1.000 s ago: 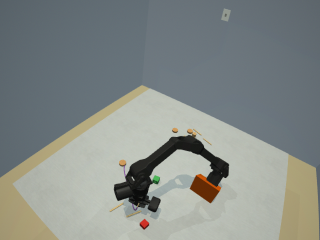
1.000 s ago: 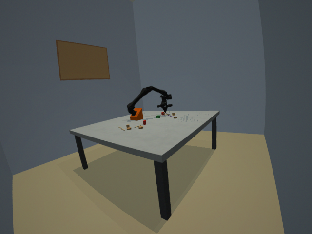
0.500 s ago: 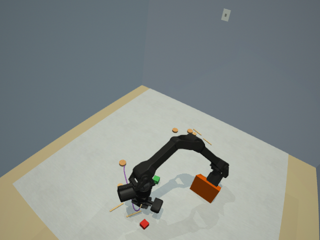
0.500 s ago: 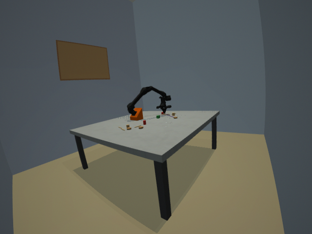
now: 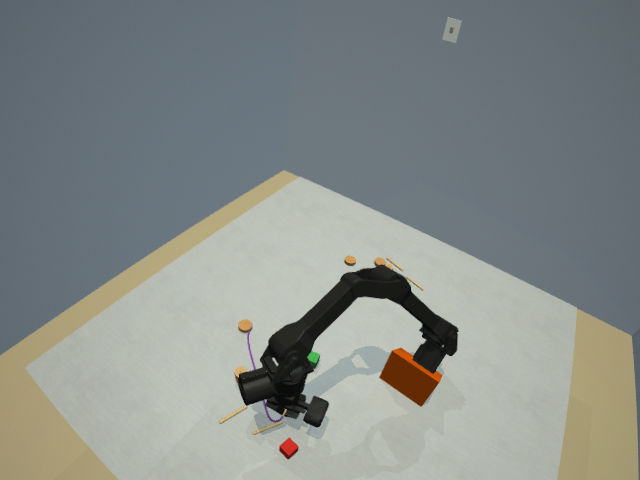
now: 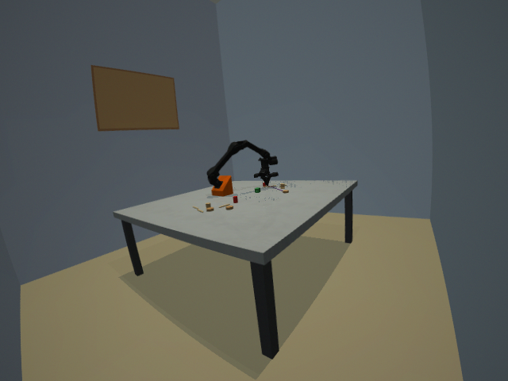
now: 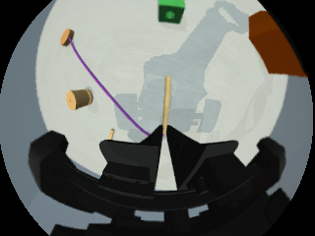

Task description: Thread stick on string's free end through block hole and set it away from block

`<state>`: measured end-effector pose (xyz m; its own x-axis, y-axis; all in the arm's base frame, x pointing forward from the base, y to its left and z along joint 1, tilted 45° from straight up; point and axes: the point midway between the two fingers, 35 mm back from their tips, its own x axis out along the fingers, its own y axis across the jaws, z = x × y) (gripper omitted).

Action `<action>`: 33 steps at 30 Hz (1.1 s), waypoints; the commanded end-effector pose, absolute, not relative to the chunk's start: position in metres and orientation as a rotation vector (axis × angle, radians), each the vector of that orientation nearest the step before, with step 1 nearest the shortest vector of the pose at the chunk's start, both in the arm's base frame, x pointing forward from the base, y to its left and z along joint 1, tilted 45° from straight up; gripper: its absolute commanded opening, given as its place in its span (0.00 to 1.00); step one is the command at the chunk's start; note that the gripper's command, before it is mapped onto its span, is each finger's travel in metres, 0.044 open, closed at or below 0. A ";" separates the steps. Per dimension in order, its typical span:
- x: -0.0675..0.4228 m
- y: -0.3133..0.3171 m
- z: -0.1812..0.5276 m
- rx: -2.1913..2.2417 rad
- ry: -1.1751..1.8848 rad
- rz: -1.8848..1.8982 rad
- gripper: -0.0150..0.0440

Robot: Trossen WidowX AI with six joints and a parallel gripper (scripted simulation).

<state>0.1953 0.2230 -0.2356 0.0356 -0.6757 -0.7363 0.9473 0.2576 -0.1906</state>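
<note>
My gripper point(image 6: 267, 183) point(image 7: 163, 128) is shut on the thin wooden stick point(image 7: 167, 100), low over the table; in the top view the arm hides its fingertips. The stick points away from the fingers in the wrist view. The purple string point(image 5: 248, 342) point(image 7: 100, 85) runs in a curve from the round wooden button point(image 5: 245, 325) point(image 6: 286, 191) point(image 7: 67, 37) to the fingertips. A green block point(image 5: 313, 359) point(image 6: 257, 190) point(image 7: 170, 7) stands on the table, apart from stick and string, with a round mark, seemingly the hole, on the face seen in the wrist view.
Two loose sticks point(image 5: 232, 414) point(image 5: 267, 428) and a red block point(image 5: 288, 448) lie near the gripper. A wooden cylinder point(image 5: 240, 372) point(image 7: 79, 99) stands near the string. The orange arm base point(image 5: 410, 377) point(image 7: 276, 46) is farther off. More discs point(image 5: 350, 260) point(image 6: 229, 207) and sticks lie farther away.
</note>
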 end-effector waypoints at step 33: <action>0.211 0.195 -0.209 0.398 0.838 -1.302 0.25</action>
